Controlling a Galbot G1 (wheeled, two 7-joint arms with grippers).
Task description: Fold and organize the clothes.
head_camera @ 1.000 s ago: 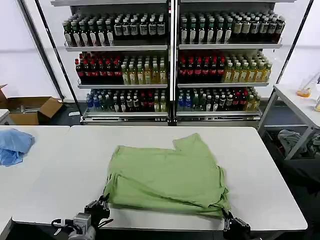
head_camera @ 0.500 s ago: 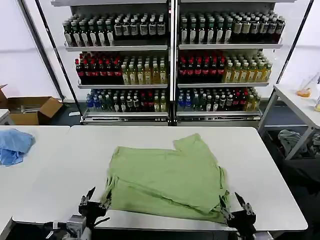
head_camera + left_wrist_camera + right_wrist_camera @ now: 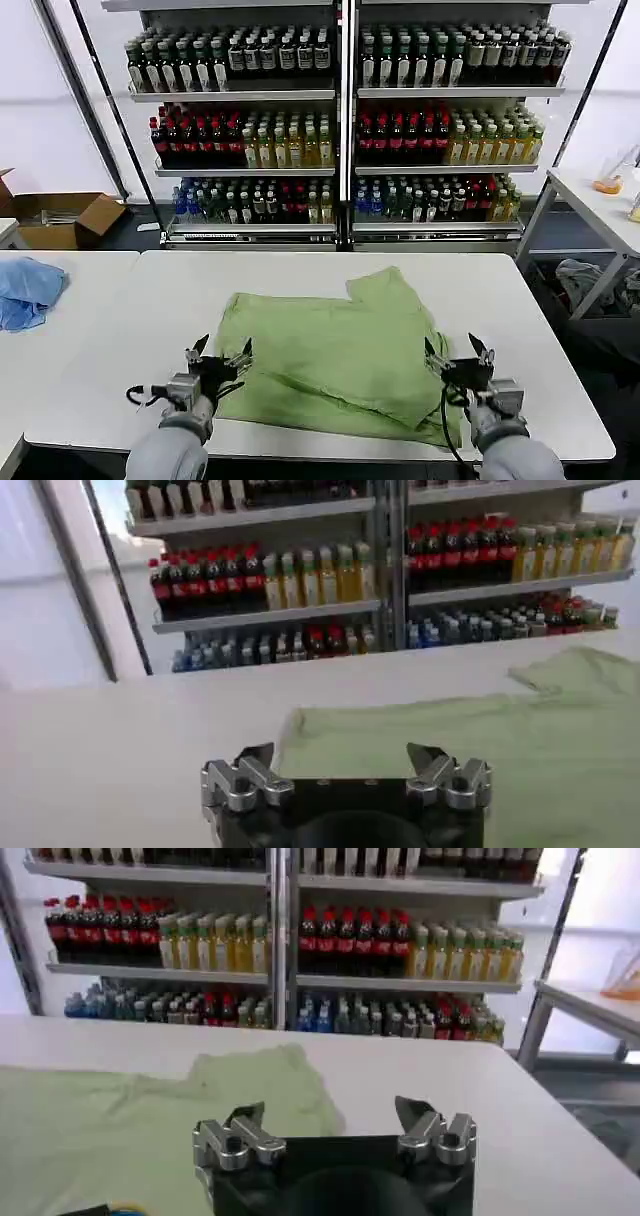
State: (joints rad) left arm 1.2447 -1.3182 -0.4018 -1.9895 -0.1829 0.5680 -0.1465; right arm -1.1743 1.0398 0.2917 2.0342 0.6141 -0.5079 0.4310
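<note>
Two grippers hover over the near half of the white table (image 3: pixel 120 340), one at each side of the shirt (image 3: pixel 340 350). Left gripper (image 3: pixel 222 357): fingers spread wide, nothing between them, above the shirt's near-left edge. Left wrist view agrees: gripper (image 3: pixel 345 763) open, with green cloth (image 3: pixel 480 750) beyond it. Right gripper (image 3: pixel 458 351): fingers likewise spread, empty, at the shirt's near-right edge. Right wrist view: gripper (image 3: pixel 330 1120) open, with the shirt (image 3: pixel 120 1118) lying off to one side of it.

Shirt lies roughly centred on the table, plain green side up, partly folded; layered edges show along the near side, and one flap sticks out toward the far side. Neither gripper touches the cloth.

Blue cloth (image 3: pixel 28 290) is bunched on the neighbouring table at the robot's left. Shelves of bottles (image 3: pixel 340 120) stand behind the table. Cardboard box (image 3: pixel 60 218) sits on the floor at far left.
</note>
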